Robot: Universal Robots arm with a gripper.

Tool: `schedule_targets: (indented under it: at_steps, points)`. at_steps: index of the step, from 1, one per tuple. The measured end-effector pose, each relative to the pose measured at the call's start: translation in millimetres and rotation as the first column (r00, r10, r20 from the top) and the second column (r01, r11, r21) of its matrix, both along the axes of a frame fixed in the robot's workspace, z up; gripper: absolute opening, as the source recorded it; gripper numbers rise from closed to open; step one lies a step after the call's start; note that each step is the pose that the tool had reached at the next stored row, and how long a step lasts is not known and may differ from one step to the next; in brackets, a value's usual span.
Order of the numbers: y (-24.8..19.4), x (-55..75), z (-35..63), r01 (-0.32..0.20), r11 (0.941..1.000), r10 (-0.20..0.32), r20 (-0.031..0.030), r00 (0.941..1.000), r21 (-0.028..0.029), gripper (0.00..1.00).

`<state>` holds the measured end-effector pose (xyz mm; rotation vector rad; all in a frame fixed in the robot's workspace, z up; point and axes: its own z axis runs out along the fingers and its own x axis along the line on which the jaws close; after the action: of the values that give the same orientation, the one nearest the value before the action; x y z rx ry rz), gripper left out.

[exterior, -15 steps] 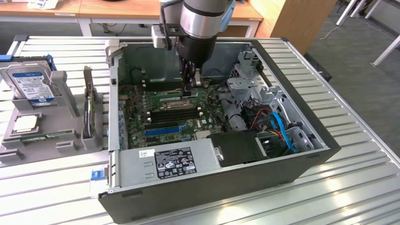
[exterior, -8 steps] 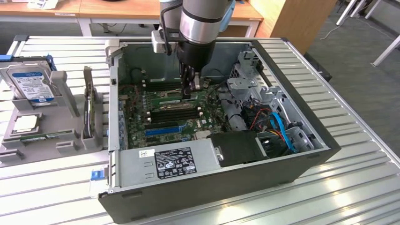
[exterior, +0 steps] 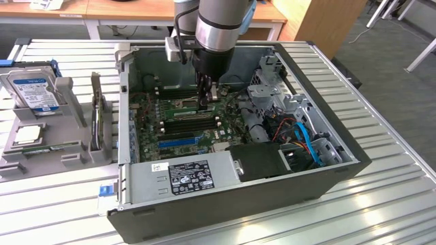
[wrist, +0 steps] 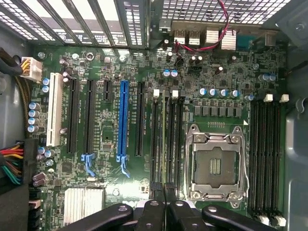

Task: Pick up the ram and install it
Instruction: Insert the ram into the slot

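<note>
Grey steel of the power supply (exterior: pixel 191 176) sits nearest, low in the exterior view, across the open case (exterior: pixel 238 214). Beyond it the green motherboard (exterior: pixel 197 135) lies flat, and at mid-frame the ram (exterior: pixel 185 105) hangs on edge above the memory slots beside the empty processor socket (wrist: pixel 215 163). The gripper (exterior: pixel 208 98) holds the stick near its end toward the exterior view's right, fingers (wrist: pixel 155 211) drawn together with barely a slit between them. In the wrist view that thin edge runs straight away from the slit, in line with it. By my judgement pickup is done and seating is in hand: it calls for straight downward pressure until the slot latches close. Farther back at the left, the parts tray (exterior: pixel 41 148) holds a hard drive (exterior: pixel 34 94)
</note>
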<state>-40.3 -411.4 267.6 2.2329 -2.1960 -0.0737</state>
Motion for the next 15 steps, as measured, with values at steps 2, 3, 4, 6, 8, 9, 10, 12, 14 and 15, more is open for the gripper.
schedule_targets:
  at_steps: [2,3,4,6,8,9,10,12,14,15]
  points:
    - [0.0,0.0,-0.1,0.0,1.0,0.0,0.0,1.0,0.0002,0.11]
    - [-0.1,0.0,-0.2,0.0,1.0,0.0,0.0002,1.0,0.0005,0.11]
    - [-0.5,0.1,-0.3,0.0,1.0,0.0,0.0002,1.0,0.0006,0.11]
    - [-2.0,0.1,-0.1,0.0,1.0,0.0,0.0001,1.0,0.0003,0.11]
    - [-3.9,0.0,-0.1,0.0,1.0,0.0,0.0001,1.0,0.0003,0.11]
    - [-4.8,0.0,-0.1,0.0,1.0,0.0,0.0001,1.0,0.0002,0.11]
    - [-5.4,0.0,-0.1,0.0,1.0,0.0,0.0001,1.0,0.0003,0.11]
    - [-5.6,0.0,-0.2,0.0,1.0,0.0,0.0001,1.0,0.0003,0.11]
    - [-5.7,0.1,-0.2,0.0,1.0,0.0,0.0001,1.0,0.0003,0.11]
    - [-5.7,0.0,-0.1,0.0,1.0,0.0,0.0001,1.0,0.0002,0.11]
